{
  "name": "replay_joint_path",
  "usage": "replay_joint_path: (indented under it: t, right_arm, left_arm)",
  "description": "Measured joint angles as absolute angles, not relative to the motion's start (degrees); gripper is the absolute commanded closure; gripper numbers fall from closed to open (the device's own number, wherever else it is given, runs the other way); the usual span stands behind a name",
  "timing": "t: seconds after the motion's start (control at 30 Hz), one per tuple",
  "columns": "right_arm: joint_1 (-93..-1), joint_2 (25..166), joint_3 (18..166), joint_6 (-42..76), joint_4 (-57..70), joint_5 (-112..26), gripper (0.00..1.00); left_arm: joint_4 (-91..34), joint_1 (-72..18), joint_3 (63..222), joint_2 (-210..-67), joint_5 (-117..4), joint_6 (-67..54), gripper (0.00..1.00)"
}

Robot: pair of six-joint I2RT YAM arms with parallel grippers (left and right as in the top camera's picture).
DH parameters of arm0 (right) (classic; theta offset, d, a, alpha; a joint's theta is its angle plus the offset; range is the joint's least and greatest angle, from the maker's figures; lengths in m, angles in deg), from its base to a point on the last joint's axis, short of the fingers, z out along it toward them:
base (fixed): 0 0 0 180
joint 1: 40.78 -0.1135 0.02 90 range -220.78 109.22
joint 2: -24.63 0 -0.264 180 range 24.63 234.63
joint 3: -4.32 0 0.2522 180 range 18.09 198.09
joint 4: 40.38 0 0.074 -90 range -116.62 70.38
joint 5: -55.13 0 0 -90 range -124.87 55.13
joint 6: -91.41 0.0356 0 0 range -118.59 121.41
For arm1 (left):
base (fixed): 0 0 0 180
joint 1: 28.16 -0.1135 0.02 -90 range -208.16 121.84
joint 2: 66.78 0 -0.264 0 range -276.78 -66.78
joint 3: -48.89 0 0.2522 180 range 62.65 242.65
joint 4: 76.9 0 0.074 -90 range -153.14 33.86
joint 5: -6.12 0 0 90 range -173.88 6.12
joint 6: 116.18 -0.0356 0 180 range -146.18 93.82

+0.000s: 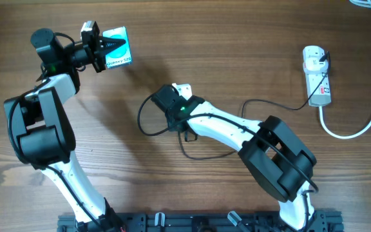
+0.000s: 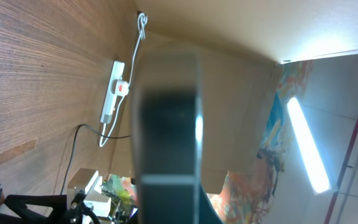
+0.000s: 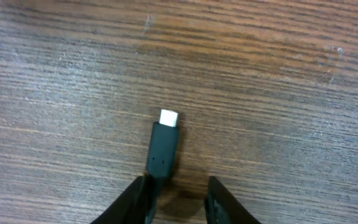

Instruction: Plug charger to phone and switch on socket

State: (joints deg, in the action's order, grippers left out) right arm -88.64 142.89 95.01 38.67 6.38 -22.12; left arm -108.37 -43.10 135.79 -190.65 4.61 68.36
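Where the table (image 1: 192, 32) reached ten o'clock in the overhead view, the left jaws were clenched on the phone (image 1: 120, 54), which seemed lifted off the wood, though the wrist view was too blurred to confirm. Near the centre, the right jaws stood parted astride the charger (image 3: 164, 149), its plug tip lying flat. At two o'clock lay the socket (image 1: 317, 77).

Grained wood table (image 3: 278, 74), matt charger (image 3: 163, 149) (black plastic)

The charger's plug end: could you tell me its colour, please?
The charger ends in a black body with a white tip, clearest in the right wrist view.
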Motion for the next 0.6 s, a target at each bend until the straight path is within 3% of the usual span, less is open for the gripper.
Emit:
replay_joint_path:
  t: [0.27,0.6]
  right_arm:
    - [-88.0,143.7,95.9,40.5,5.9,-22.2,0.95]
    - [-85.8,143.7,96.3,44.7,5.2,-28.7,0.95]
  left_arm:
    - [-108.4,-43.1,135.8,-190.7,4.6,68.4,0.96]
    - [-108.4,-43.1,135.8,-190.7,4.6,68.4,0.96]
